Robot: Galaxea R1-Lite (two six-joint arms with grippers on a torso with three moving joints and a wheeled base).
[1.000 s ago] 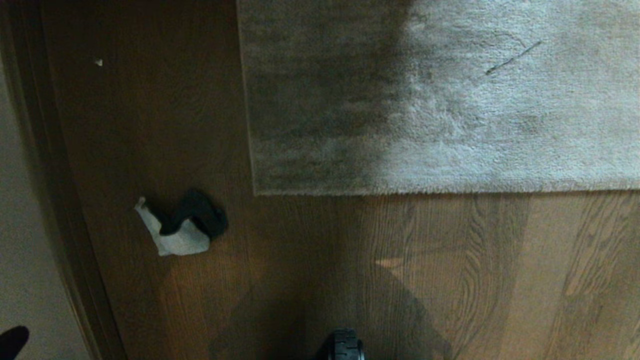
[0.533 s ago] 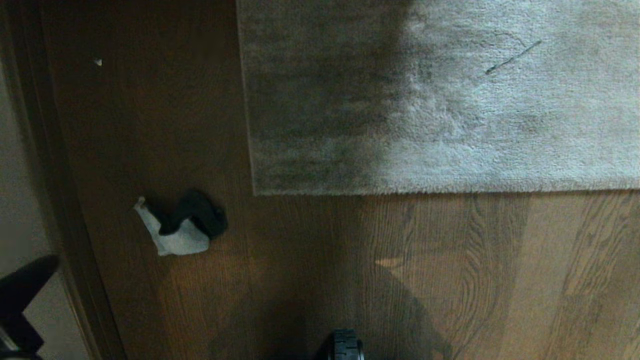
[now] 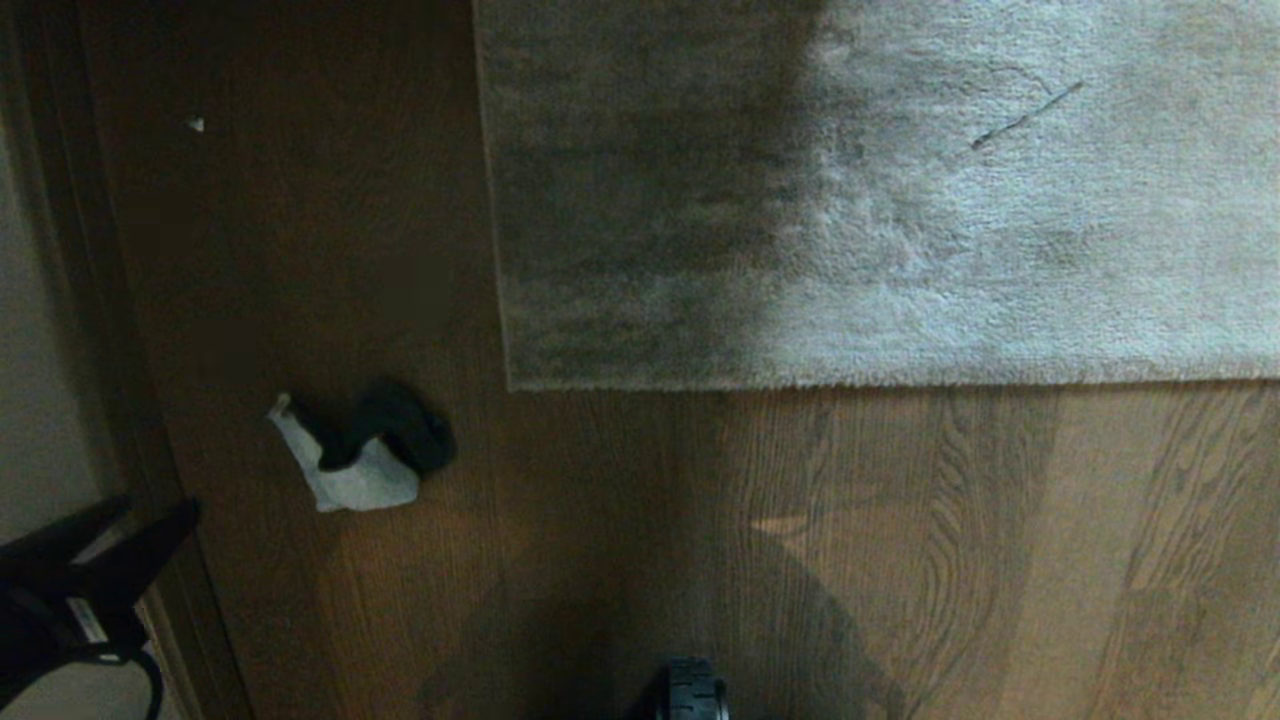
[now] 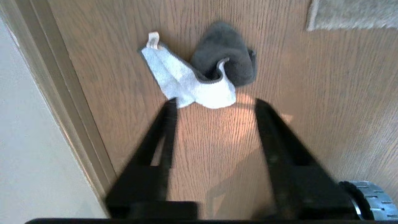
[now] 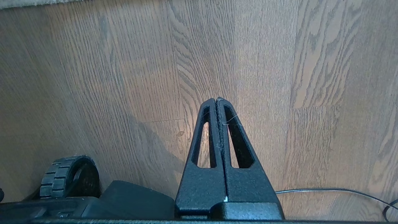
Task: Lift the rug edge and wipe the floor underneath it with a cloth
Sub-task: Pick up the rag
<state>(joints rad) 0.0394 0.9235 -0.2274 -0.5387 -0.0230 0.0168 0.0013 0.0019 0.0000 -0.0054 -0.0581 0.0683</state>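
The cloth [image 3: 360, 470], white with a dark part, lies crumpled on the brown wood floor [image 3: 620, 520], left of the rug's near corner. The grey-beige rug lies flat, its near rug edge [image 3: 900, 383] running straight across. My left gripper [image 3: 160, 505] hangs at the lower left, short of the cloth, open and empty. In the left wrist view the cloth [image 4: 192, 85] lies just beyond the gripper [image 4: 216, 102], whose fingers stand wide apart over bare floor. My right gripper [image 5: 216, 99] is shut over bare planks and holds nothing.
A baseboard [image 3: 120, 420] and a pale wall [image 3: 40, 400] run along the left, close to the cloth. One base wheel [image 3: 690, 690] shows at the bottom middle. A thin cable [image 5: 326, 189] lies on the floor by the right gripper. A white speck [image 3: 197, 124] sits far left.
The left gripper has come further into the head view from the lower left corner, toward the cloth, and its fingers have opened. Cloth and rug have not moved.
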